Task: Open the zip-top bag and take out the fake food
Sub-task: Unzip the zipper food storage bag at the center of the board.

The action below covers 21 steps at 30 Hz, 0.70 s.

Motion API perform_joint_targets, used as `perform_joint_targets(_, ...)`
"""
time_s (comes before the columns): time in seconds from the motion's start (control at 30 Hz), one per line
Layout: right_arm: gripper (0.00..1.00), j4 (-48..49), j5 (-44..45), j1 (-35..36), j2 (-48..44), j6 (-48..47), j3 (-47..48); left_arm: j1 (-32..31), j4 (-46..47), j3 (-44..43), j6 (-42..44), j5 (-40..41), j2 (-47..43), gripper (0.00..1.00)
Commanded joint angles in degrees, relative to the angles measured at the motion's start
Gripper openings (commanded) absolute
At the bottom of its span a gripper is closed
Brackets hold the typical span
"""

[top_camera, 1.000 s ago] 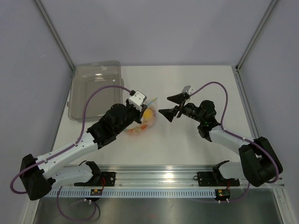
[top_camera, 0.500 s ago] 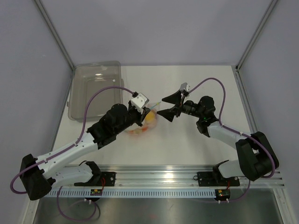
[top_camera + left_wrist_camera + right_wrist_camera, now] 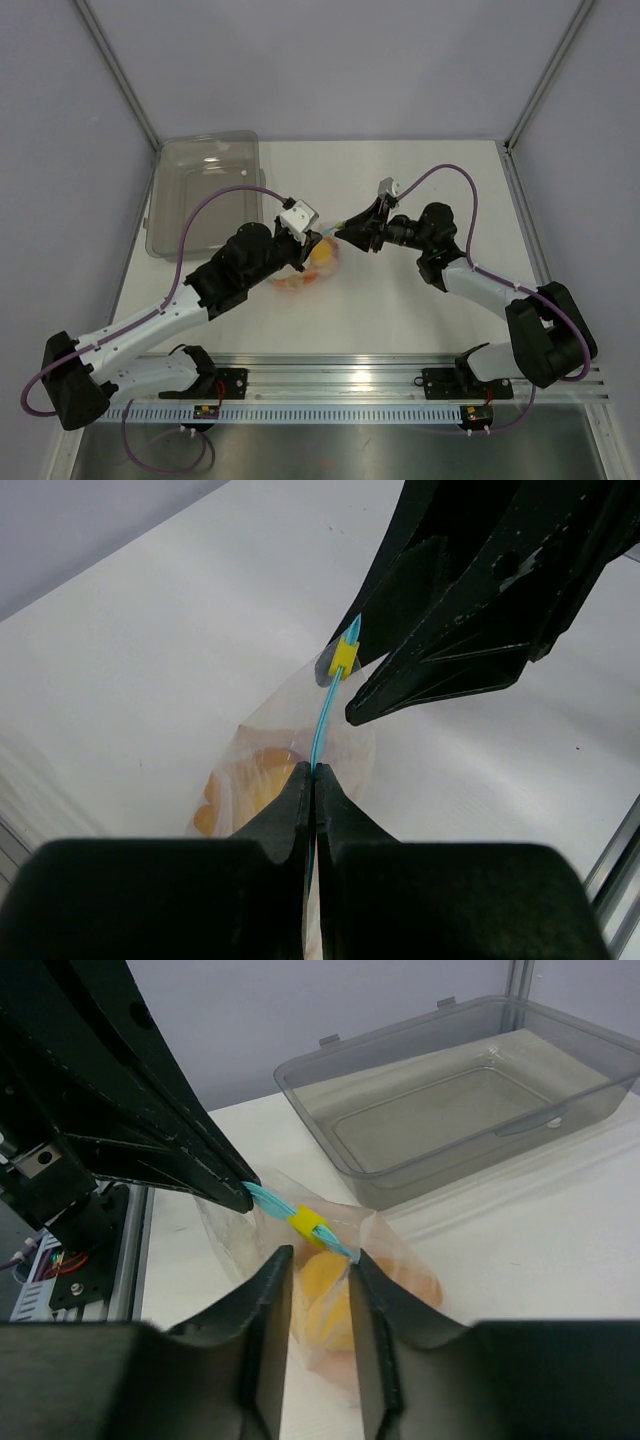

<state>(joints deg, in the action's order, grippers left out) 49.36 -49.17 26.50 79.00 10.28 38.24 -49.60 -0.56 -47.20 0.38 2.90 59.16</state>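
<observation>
Looking down from above, we see the zip-top bag (image 3: 320, 262) at mid-table, between the two arms and near the grey tray (image 3: 205, 190) without touching it. Its long axis follows the light blue zip strip (image 3: 322, 720), and that edge is uppermost. The strip runs as a straight line from the left pincer (image 3: 312, 772) across to the right pincer (image 3: 322, 1256). It lies roughly side to side over the table (image 3: 420, 170), angled a little toward the far side at its right end. The clear body falls below the strip toward the near edge, with the fake food (image 3: 325, 1295), orange and yellow pieces, bunched low inside it. A yellow slider (image 3: 308, 1225) sits on the strip near its right end, between the two pincers.

The left pincer is fully closed, its two fingers pressed flat together with the blue strip nipped between them. The right pincer is part-way open. Its fingertips (image 3: 270, 1290) stand either side of the strip's end, just past the slider, and we see a clear gap between them. From its own wrist camera the strip seems to pass between the tips untouched, though we cannot be sure that a pad is not brushing it. The tips of the two pincers are close together, with only the slider's stretch of strip between them.
</observation>
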Motion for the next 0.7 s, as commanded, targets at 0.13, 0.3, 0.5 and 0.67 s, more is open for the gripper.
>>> perform_joint_targets(0.13,0.11,-2.6,-0.1,1.7,-0.5,-2.9,2.3,0.2,1.8,-1.4,-2.0,4.0,-1.2,0.0)
perform_joint_targets(0.3,0.0,-5.5,2.2,2.8,-1.0,-3.3,2.9,0.2,2.0,-1.2,-2.1,4.8,-1.5,0.04)
perform_joint_targets(0.5,0.0,-9.4,4.0,4.1,-2.0,-4.1,3.9,0.2,4.9,0.2,-1.8,3.3,-3.2,0.72)
perform_joint_targets(0.67,0.0,-10.2,3.4,4.3,-2.5,-3.5,4.0,0.2,6.0,0.1,-1.1,0.4,-3.0,0.75)
